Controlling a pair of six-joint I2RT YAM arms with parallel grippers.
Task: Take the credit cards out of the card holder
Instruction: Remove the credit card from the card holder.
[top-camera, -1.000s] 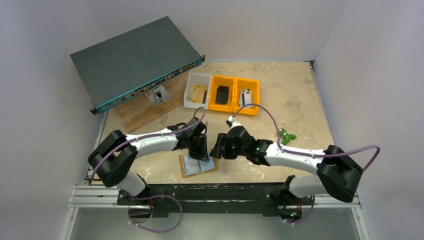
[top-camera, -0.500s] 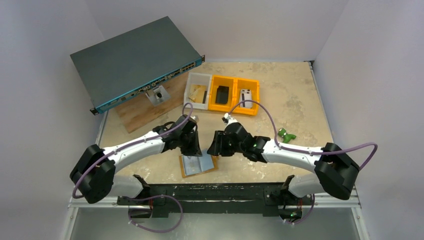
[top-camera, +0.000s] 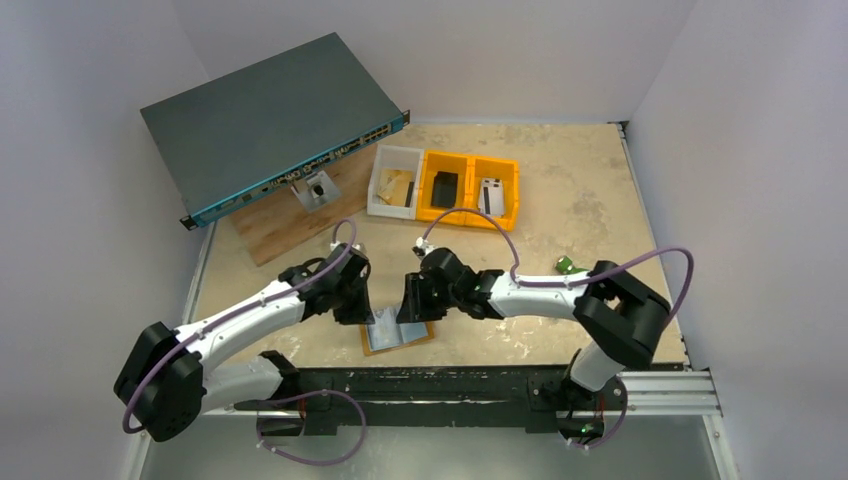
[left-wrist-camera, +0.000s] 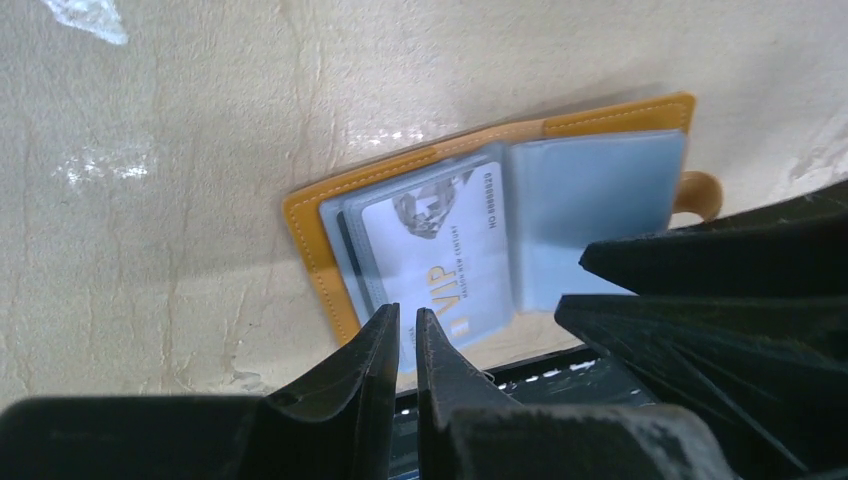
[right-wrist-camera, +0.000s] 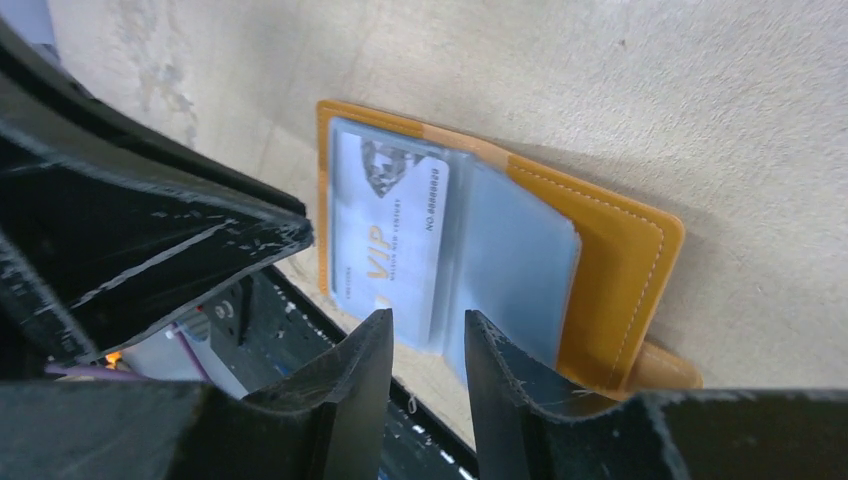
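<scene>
The left end effector (left-wrist-camera: 407, 316) hovers clenched on nothing over the card holder (left-wrist-camera: 320, 250). The holder lies open at the desk's (top-camera: 590, 200) near edge, with a VIP card (left-wrist-camera: 430, 265) in its clear sleeve. The right end effector (right-wrist-camera: 428, 322) hangs beside it, released. Behind them, the white bin (top-camera: 378, 185) holds something tan. The orange bins (top-camera: 468, 190) hold a black item and a pale one, both too small to identify.

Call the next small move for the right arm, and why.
Probably lower the right pincer onto the near end of the VIP card and close. The card holder lies open, the card is still in its clear sleeve, and the part-open jaws hover just off that end. The left pincer, nearly shut, holds nothing.
</scene>
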